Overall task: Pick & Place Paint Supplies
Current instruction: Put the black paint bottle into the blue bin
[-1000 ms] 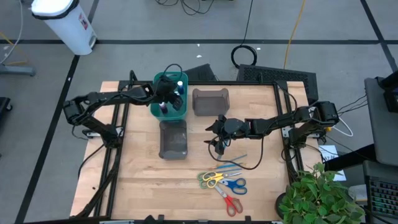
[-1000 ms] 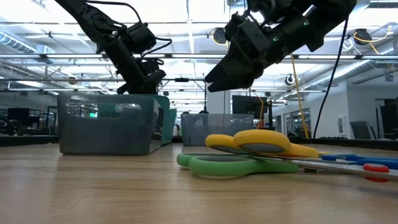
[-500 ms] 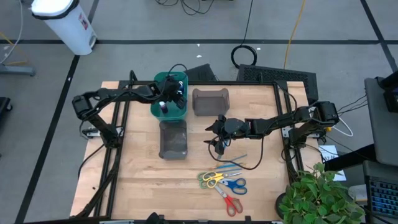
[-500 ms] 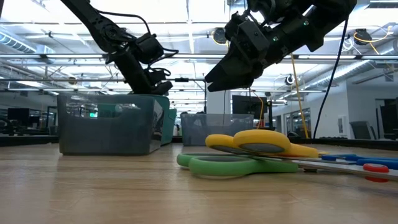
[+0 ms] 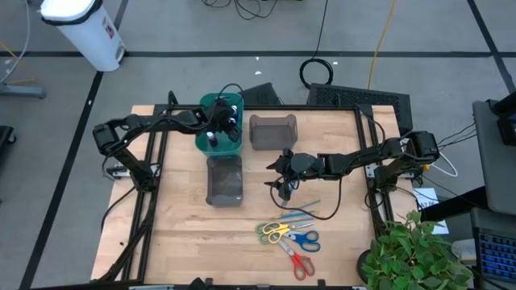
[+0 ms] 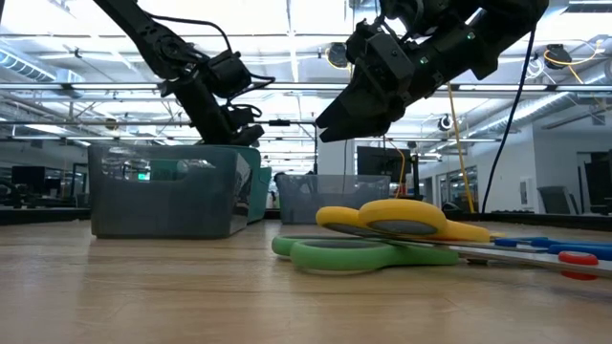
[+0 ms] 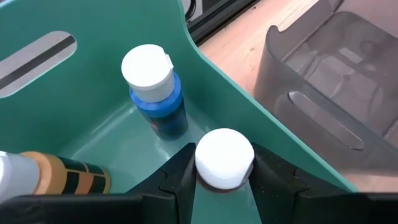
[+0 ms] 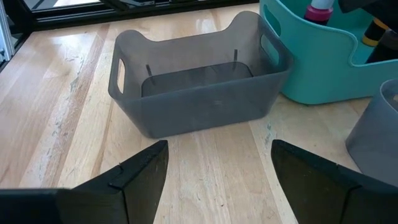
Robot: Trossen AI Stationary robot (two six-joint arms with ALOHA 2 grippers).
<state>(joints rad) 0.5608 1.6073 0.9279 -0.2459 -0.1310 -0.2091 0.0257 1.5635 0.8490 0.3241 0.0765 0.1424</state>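
My left gripper (image 7: pixel 224 168) reaches down into the teal bin (image 5: pixel 219 133) and is shut on a white-capped paint bottle (image 7: pixel 224 157). A blue paint bottle (image 7: pixel 153 93) stands upright in the bin beside it. A brown-labelled bottle (image 7: pixel 56 175) lies there too. Scissors with green-yellow (image 5: pixel 276 231), blue (image 5: pixel 304 239) and red (image 5: pixel 300 263) handles lie flat near the table's near edge, with thin brushes (image 5: pixel 302 212) just beyond them. My right gripper (image 5: pixel 280 182) hovers open above the table's middle, holding nothing. My left gripper pinches the white cap (image 7: pixel 202 163) of the paint bottle between its two fingers, one on each side. The fingers slant down into the bin from the table's left. The cap hides the bottle's body, so whether it stands on the bin floor cannot be told.
Two grey bins stand on the table: one (image 5: pixel 272 131) to the right of the teal bin, one (image 5: pixel 225 179) on its near side. A potted plant (image 5: pixel 411 254) overhangs the near right corner. Bare wood lies at the near left.
My left gripper has gone down into the teal bin, carrying the white-capped bottle with it. My right gripper has kept still.
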